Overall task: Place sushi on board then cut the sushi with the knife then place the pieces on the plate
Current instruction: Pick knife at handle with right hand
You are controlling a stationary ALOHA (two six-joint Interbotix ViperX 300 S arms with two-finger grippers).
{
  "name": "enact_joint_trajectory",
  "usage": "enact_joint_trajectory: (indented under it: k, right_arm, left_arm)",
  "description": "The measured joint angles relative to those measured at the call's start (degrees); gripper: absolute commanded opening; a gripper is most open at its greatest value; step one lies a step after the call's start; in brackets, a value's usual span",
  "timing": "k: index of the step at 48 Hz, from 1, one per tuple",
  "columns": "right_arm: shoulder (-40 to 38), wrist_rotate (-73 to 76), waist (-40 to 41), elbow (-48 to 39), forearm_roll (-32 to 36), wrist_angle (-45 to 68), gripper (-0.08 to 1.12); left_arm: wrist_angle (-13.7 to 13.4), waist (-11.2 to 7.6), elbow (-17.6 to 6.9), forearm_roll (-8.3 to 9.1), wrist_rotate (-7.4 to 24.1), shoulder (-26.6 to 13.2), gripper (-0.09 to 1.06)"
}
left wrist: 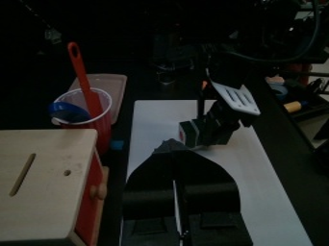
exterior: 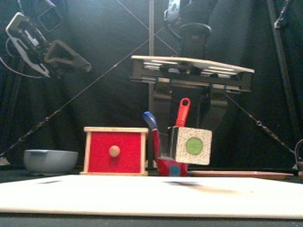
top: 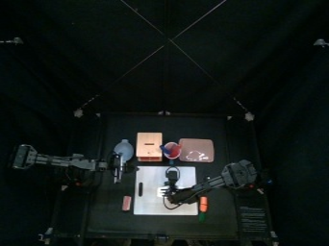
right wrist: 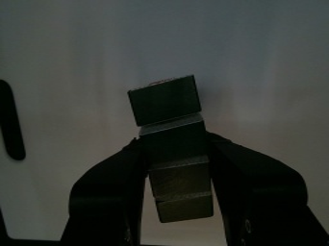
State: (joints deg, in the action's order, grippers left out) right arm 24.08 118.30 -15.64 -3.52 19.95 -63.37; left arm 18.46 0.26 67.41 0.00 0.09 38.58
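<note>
My right gripper (exterior: pixel 192 146) hangs above the white cutting board (exterior: pixel 154 197), shut on the dark green sushi roll (exterior: pixel 193 144), whose cut end faces the front. The right wrist view shows the sushi roll (right wrist: pixel 167 101) as stacked blocks pinched between the jaws of the right gripper (right wrist: pixel 178 161), with the board (right wrist: pixel 77 58) below. From above, the right gripper (top: pixel 168 184) is over the middle of the board (top: pixel 144 199). A red cup (exterior: pixel 173 166) with a blue and a red knife stands behind. The pink plate (top: pixel 195 149) lies at the back right. My left gripper (top: pixel 115 165) rests shut at the left, holding nothing.
The wooden box (exterior: pixel 116 151) with its red drawer front stands at the back, with the blue-grey bowl (exterior: pixel 50 160) to its left. A small pink toy (top: pixel 126 202) lies left of the board. An orange and green toy (top: pixel 203 205) lies at the board's right edge.
</note>
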Motion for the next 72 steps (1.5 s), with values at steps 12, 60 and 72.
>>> enact_joint_trajectory:
  k: [12,60,72]
  right_arm:
    - [1.1,0.0,0.5,0.3,-0.4,-0.5,0.72]
    - [-9.5,-15.4,1.5,-2.5,3.6,-5.0,0.85]
    - [-16.8,-37.4,6.2,-3.4,0.9,-5.0,0.85]
  left_arm:
    - [-1.5,0.09,0.1,0.09,0.1,0.6,-0.02]
    - [-4.1,0.26,0.5,0.26,0.2,0.7,-0.02]
    - [-4.1,0.26,0.8,0.26,0.2,0.6,-0.02]
